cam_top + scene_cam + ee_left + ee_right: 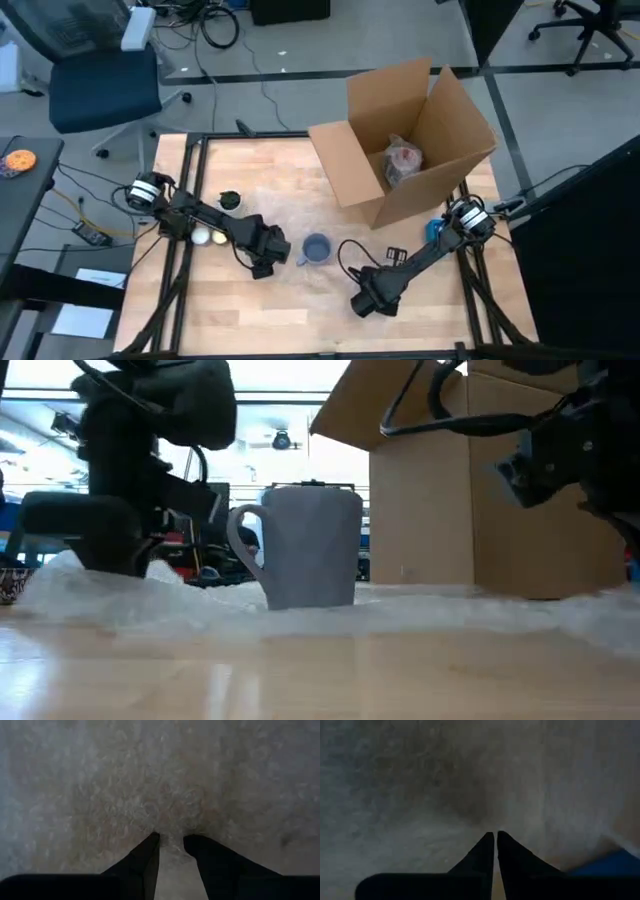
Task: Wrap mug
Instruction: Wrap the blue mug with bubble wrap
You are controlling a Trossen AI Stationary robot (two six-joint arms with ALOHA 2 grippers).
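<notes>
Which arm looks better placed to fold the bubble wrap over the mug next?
Left, probably. Its tool sits down on the bubble wrap right beside the mug; the right tool is farther off, toward the table's near edge.

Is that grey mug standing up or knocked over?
Upright. In the low view the mug stands on its base on the bubble wrap, handle out sideways; from above its round mouth faces up.

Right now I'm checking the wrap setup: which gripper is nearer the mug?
Left. The left gripper sits just beside the mug, on its handle side. The right gripper is farther off, toward the table's front edge.
</notes>
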